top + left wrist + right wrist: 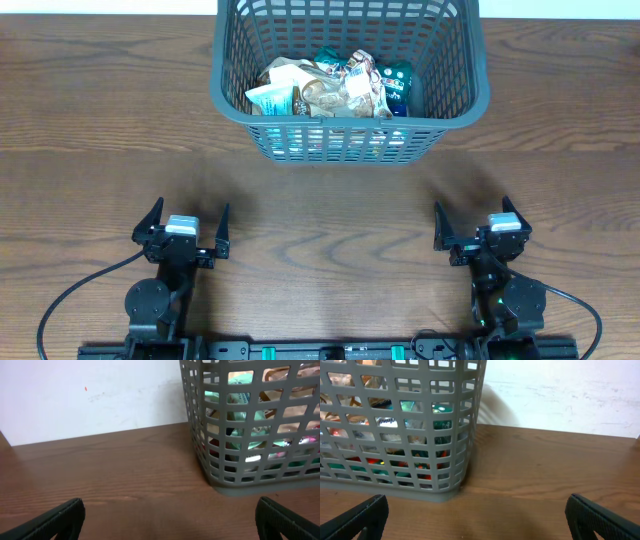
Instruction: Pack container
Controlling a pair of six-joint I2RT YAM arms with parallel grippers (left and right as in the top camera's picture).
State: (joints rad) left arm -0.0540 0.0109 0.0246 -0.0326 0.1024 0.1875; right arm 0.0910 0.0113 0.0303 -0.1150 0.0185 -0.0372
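Note:
The container, a large grey lattice basket (450,100), stands at the far middle of the wooden table and holds several snack packets (335,88) in teal, white and tan. It shows at the right of the left wrist view (200,445) and at the left of the right wrist view (470,435), with packets visible through the slots. My left gripper (187,230) is open and empty near the front left, well short of the basket. My right gripper (477,228) is open and empty near the front right. Bare wood lies between each pair of fingers (170,520) (477,520).
A white wall (90,395) rises behind the table's far edge. Black cables (70,300) curve outward from both grippers to the table's front edge. Brown wood table (100,120) extends left and right of the basket.

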